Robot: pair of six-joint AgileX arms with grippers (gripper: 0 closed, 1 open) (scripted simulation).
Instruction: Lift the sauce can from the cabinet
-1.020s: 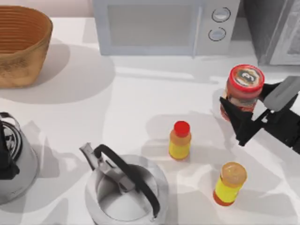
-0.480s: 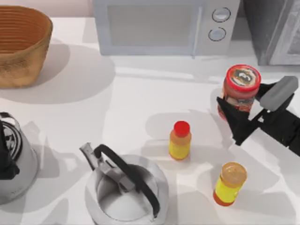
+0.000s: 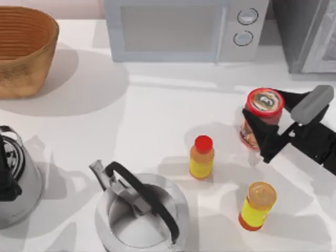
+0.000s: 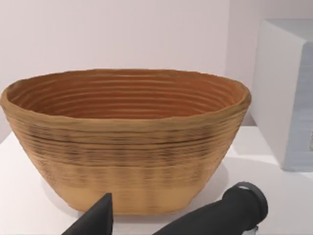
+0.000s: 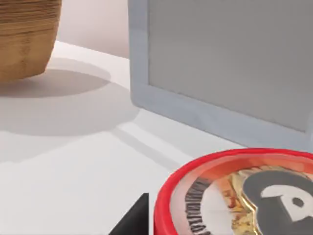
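Observation:
The sauce can [image 3: 262, 118], with a red top and a red-orange label, stands on the white table at the right, in front of the dark grey cabinet [image 3: 310, 31]. My right gripper [image 3: 262, 103] is open. One dark finger [image 3: 262, 139] is on the can's near side and the other on its far side. In the right wrist view the can's red top [image 5: 244, 196] is close below the camera, next to a dark fingertip [image 5: 134, 220]. My left gripper [image 3: 5, 178] is parked at the table's left edge over a kettle.
A white microwave [image 3: 184, 29] stands at the back. A wicker basket [image 3: 23, 50] is at the back left. Two kettles [image 3: 142, 215] [image 3: 16, 184] sit at the front. A red-capped yellow bottle [image 3: 201, 157] and an orange-capped one [image 3: 257, 206] stand near the can.
The sauce can has sunk from a raised position down to the table and shifted slightly left. The right gripper has barely moved. The left arm is still.

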